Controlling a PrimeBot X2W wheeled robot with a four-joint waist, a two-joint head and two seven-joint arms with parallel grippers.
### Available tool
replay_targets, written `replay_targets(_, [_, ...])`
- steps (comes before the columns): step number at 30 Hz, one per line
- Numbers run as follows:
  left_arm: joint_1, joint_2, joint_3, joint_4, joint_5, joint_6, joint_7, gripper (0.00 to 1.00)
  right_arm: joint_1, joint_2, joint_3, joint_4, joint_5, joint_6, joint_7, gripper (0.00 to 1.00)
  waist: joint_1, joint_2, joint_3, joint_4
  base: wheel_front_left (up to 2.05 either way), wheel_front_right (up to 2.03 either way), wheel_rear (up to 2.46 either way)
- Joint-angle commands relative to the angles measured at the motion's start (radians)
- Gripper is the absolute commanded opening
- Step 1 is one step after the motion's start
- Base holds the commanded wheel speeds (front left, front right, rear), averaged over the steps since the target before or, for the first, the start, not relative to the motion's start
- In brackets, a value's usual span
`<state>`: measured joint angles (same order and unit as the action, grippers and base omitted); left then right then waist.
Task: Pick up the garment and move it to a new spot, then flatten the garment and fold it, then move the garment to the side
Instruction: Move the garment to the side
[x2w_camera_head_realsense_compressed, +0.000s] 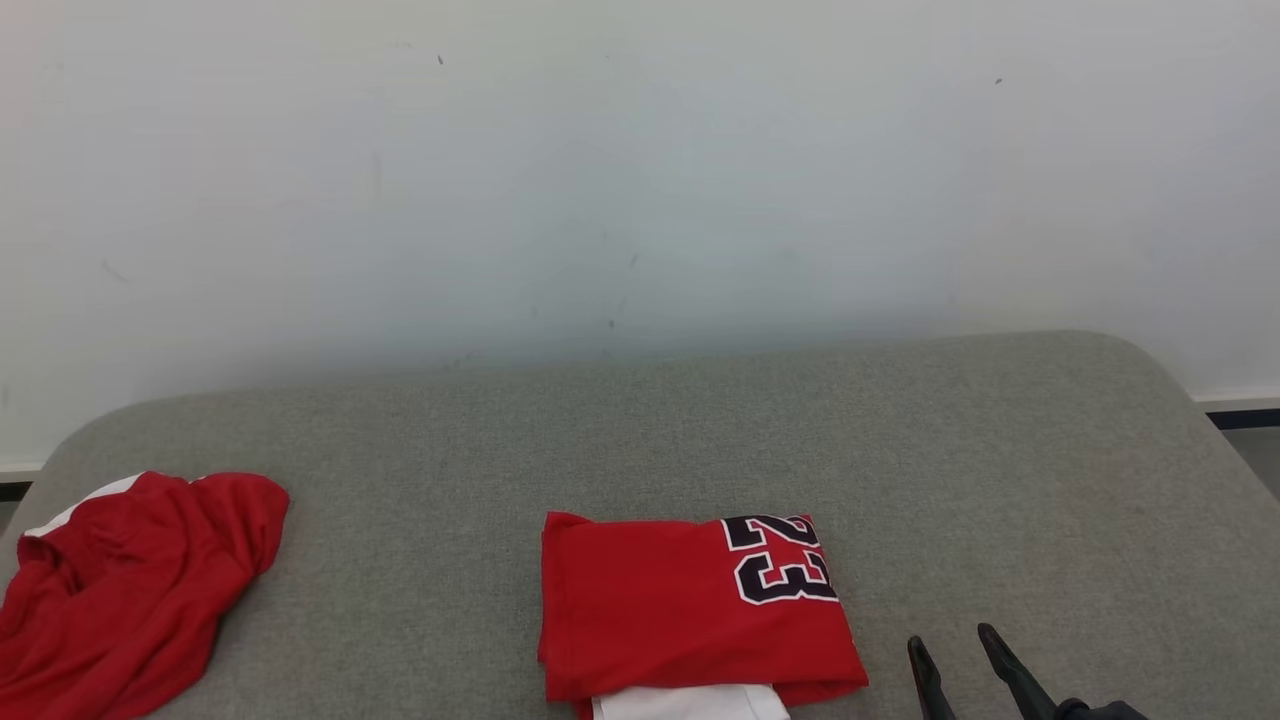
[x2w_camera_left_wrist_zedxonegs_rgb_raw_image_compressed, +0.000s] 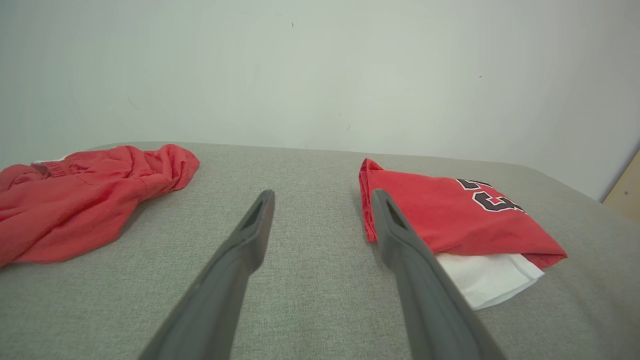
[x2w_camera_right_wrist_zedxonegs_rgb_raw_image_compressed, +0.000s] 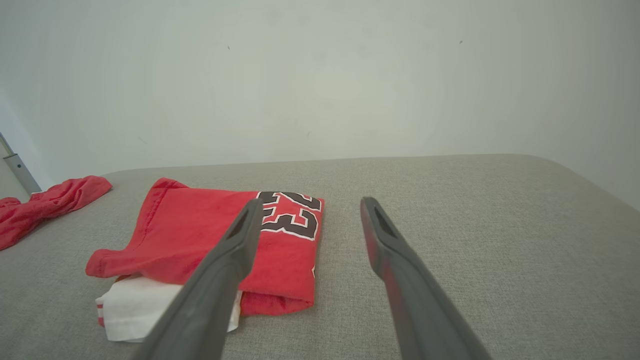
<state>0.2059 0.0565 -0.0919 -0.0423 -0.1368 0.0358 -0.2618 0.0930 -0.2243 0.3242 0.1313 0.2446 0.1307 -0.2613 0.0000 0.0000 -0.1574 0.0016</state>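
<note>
Lying folded near the front edge of the grey fabric-covered worktop (x2w_camera_head_realsense_compressed: 1000, 450), the red garment (x2w_camera_head_realsense_compressed: 660, 610) forms a rough rectangle with its top face up. A dark "23" with white outline (x2w_camera_head_realsense_compressed: 785, 560) sits at its far right corner, turned on its side in the head view. A white layer (x2w_camera_head_realsense_compressed: 690, 703) sticks out from under the red cloth along the near edge, and in the right wrist view thin red stripes show on its left end.

Well apart to the left lies a crumpled red garment (x2w_camera_head_realsense_compressed: 130, 590), bunched and wrinkled, with a white strip at its far edge; it reaches the left border of the head view.

The right end effector (x2w_camera_head_realsense_compressed: 950, 636) sits at the lower right of the head view, just beside the folded garment's right edge and apart from it, fingers spread and grasping nothing.

The left end effector (x2w_camera_left_wrist_zedxonegs_rgb_raw_image_compressed: 322, 195) points at the bare fabric between the two garments, its fingers released and wide apart, empty. A pale wall (x2w_camera_head_realsense_compressed: 640, 180) rises behind the worktop.
</note>
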Motion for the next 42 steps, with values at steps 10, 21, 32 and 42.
replay_targets(10, [0.021, -0.005, 0.008, 0.005, 0.017, -0.008, -0.004, 1.0, -0.002, 0.006, 0.01, 0.011, 0.014, 0.0, -0.004, 1.0, 0.0, 0.0, -0.004, 0.007, 0.0, 0.0, 0.0])
replay_targets(21, [-0.005, -0.006, 0.003, 0.005, 0.024, -0.021, -0.004, 1.0, -0.079, 0.002, 0.036, 0.123, 0.122, 0.0, -0.004, 1.0, 0.0, 0.0, 0.033, 0.024, 0.0, 0.0, 0.0])
replay_targets(32, [-0.029, -0.006, -0.024, 0.018, 0.018, -0.022, -0.004, 1.0, -0.329, -0.036, 0.224, 0.434, 0.507, 0.0, -0.002, 1.0, 0.0, 0.0, 0.085, 0.09, 0.0, 0.0, 0.0])
replay_targets(42, [-0.058, -0.006, -0.045, 0.014, 0.023, -0.03, -0.004, 1.0, -0.492, -0.133, 0.359, 0.576, 0.784, 0.0, 0.011, 1.0, 0.0, 0.0, 0.149, 0.147, 0.0, 0.0, 0.0])
